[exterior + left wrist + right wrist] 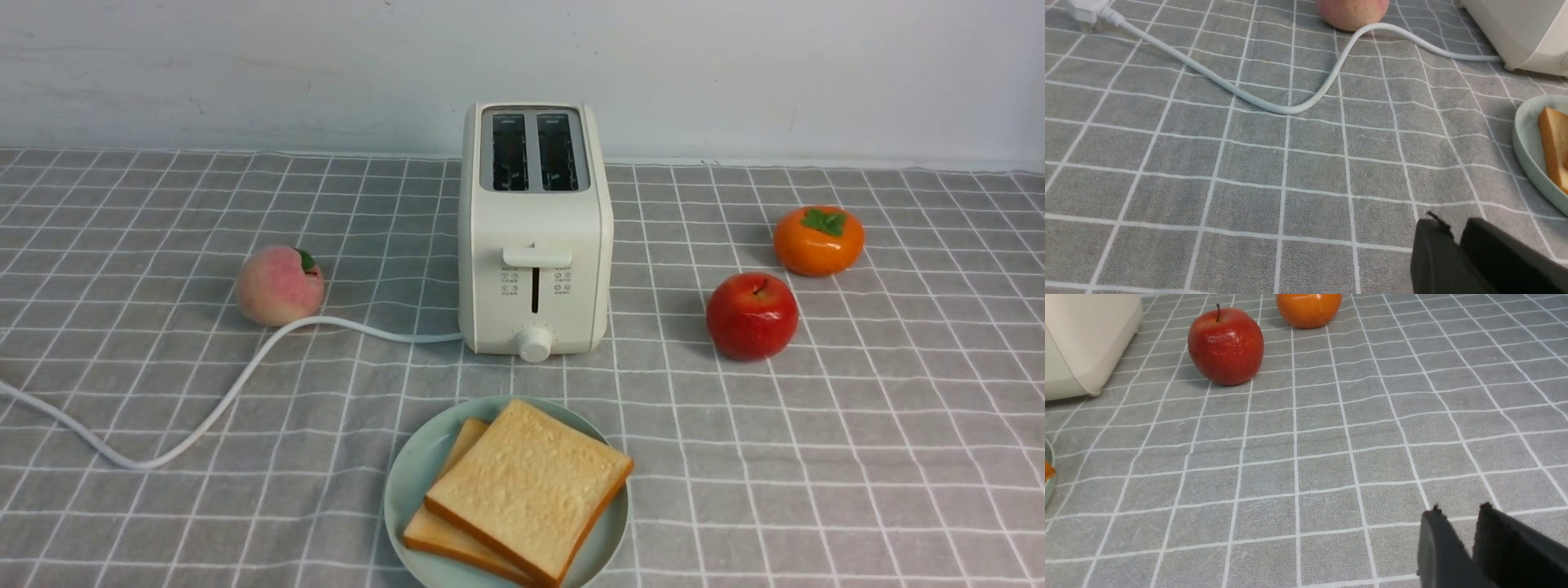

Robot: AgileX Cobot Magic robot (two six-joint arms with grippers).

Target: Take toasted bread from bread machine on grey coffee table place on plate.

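Two slices of toasted bread lie stacked on the mint-green plate [408, 482] at the front middle of the grey coffee table [857, 425]: the top slice [531, 482] overlaps the lower slice [445, 535]. The cream-white bread machine [535, 229] stands behind the plate; both its slots look empty. Neither gripper shows in the front view. My left gripper [1453, 224] is part open and empty, low over bare cloth beside the plate [1531, 155] and toast [1553, 143]. My right gripper [1459, 510] is part open and empty over bare cloth, away from the bread machine [1086, 339].
The white cord [220, 400] runs from the bread machine across the left of the table past a peach [279, 286]. A red apple [751, 316] and an orange persimmon [818, 239] sit to the right. A white wall stands behind.
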